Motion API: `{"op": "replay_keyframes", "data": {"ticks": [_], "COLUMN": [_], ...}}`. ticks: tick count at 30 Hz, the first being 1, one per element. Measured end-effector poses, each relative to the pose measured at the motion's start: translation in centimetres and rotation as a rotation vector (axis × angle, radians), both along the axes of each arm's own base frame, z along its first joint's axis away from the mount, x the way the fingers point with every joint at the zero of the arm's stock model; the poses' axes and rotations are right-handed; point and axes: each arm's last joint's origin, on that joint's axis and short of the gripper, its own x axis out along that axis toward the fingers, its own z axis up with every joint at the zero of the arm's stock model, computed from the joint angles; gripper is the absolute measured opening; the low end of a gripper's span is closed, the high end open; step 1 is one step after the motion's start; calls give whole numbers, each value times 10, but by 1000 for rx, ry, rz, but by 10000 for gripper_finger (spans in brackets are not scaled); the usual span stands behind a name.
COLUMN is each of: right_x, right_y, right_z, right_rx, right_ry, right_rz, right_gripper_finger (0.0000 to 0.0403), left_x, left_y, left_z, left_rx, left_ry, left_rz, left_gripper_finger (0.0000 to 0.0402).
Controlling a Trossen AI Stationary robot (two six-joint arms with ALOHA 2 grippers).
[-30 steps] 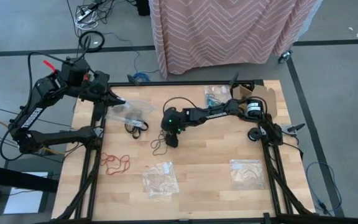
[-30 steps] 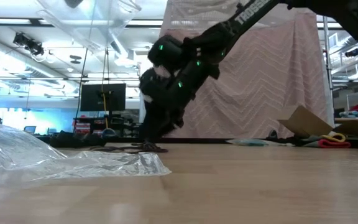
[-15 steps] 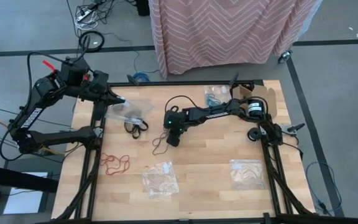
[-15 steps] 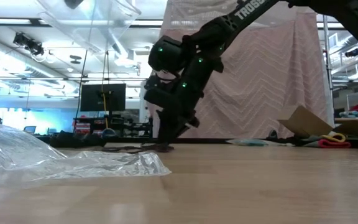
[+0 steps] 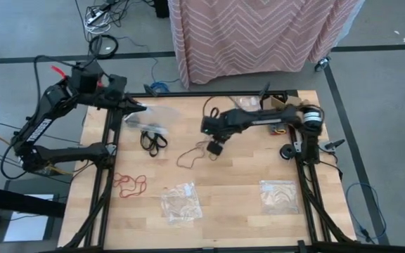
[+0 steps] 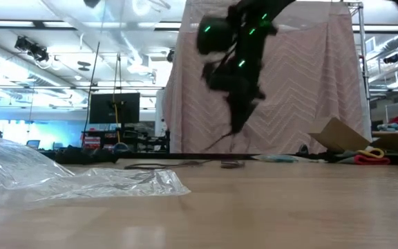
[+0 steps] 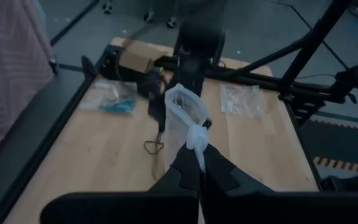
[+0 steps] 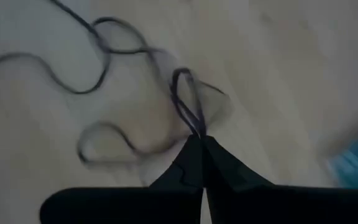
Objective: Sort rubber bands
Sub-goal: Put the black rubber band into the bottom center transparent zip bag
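My right gripper (image 5: 215,149) hangs above the middle of the table, shut on dark brown rubber bands (image 5: 190,156) that trail down to the wood. At the far left my left gripper (image 5: 136,108) is shut on a clear plastic bag (image 5: 151,121). Black rubber bands (image 5: 153,140) lie under that bag, and red rubber bands (image 5: 129,184) lie near the left edge. Teal-blue rubber bands (image 5: 244,106) lie inside a clear bag at the far edge. My left gripper pinches the clear bag's edge (image 7: 194,135) between its two fingers; the bag stands out beyond the fingertips, lifted above the table. My right gripper pinches the end of a thin dark loop (image 8: 191,118) between its fingertips from above. The loop hangs slack below the gripper (image 6: 218,142), and the other strands lie on the table (image 8: 98,146).
Two more clear bags lie near the front edge, one in the middle (image 5: 181,202) and one at the right (image 5: 280,195). A cardboard box (image 5: 295,107) and a black cable (image 5: 209,112) are at the far right. A crinkled bag (image 6: 81,181) fills the low view's left.
My right gripper has shut on the dark brown bands, then risen and gone toward the table's right edge. The held strand has come up off the wood with it, while the other strands have been dragged a little to the right, lying on the table.
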Motion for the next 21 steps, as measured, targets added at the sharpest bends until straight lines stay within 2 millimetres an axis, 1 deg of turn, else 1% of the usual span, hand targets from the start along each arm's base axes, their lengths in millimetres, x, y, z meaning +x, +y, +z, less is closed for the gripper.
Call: {"op": "replay_keyframes", "data": {"ticks": [3,6,8,12,13,16,19,21], "right_x": [-17,-37,-48,-62,-64,-66,-68,-68], "right_y": [-1,-4,-4,0,1,0,1,1], "right_z": [19,47,55,74,78,79,86,87], "right_rx": [-6,-2,8,16,20,19,20,24], "right_ry": [-34,-121,-141,-228,-251,-268,-307,-308], "right_rz": [-19,-61,-89,-105,-103,-105,-118,-121], "right_gripper_finger": [0,0,0,0,0,0,0,0], "left_x": [14,28,36,55,59,68,70,70], "left_y": [9,20,26,37,39,43,45,45], "left_z": [-6,-16,-23,-35,-38,-43,-45,-45], "left_rx": [-20,-45,-44,-55,-60,-63,-69,-68], "left_ry": [31,95,137,170,178,189,197,195], "left_rz": [-33,-61,-83,-150,-162,-187,-186,-185], "left_gripper_finger": [0,0,0,0,0,0,0,0]}}
